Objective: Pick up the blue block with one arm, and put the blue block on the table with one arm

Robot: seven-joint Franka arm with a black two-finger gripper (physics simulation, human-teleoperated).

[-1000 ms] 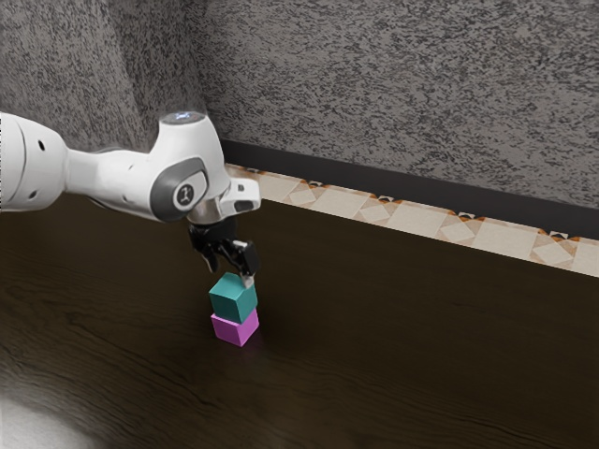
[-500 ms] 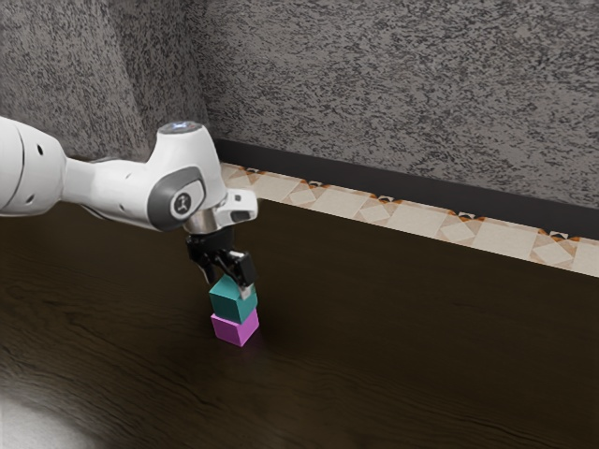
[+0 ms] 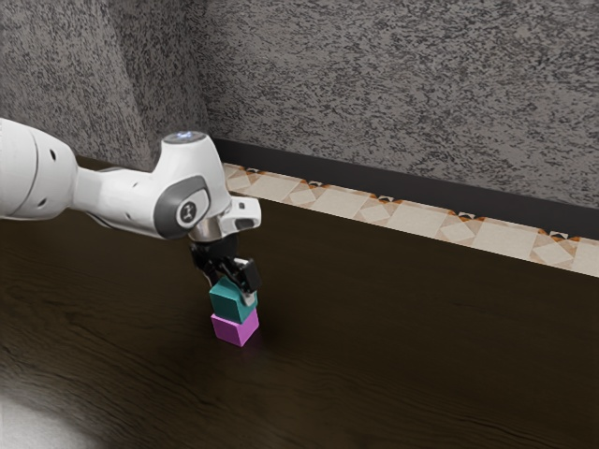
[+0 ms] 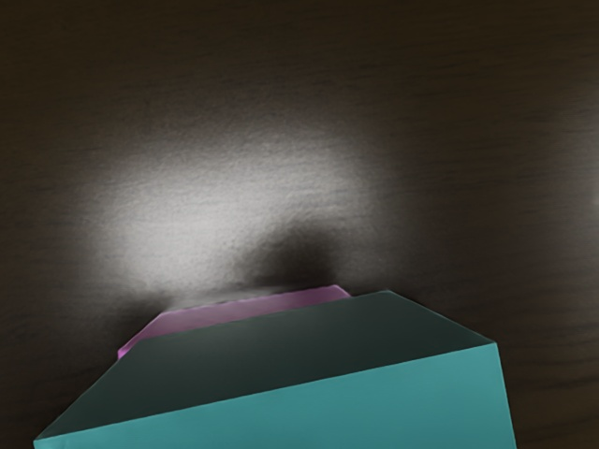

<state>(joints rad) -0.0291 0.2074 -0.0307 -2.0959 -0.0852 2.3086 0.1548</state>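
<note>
We noted that the jaws had descended since the earlier views and stood spread astride the blue block point(image 3: 228, 302), which rested atop the pink block point(image 3: 233, 327) on the counter point(image 3: 402, 365); closure, in our judgement, was due next.

The blue block point(image 3: 230, 302) is teal in the exterior view; in the wrist view one face is bright turquoise and another a dark grey-green; the other block point(image 3: 233, 327) is plain magenta-violet, a duskier pink in the wrist view; the worktop point(image 3: 402, 346) is blackish brown with faint wood-grain streaks and a greyish-white sheen; the arm point(image 3: 122, 198) is white with grey joint covers; the pincer point(image 3: 231, 289) is black with a pale fingertip point(image 3: 250, 299); the wall point(image 3: 402, 84) is mottled grey, its skirting point(image 3: 374, 178) charcoal; the tiles point(image 3: 402, 212) are cream with beige diamonds and orange-brown accents.
</note>
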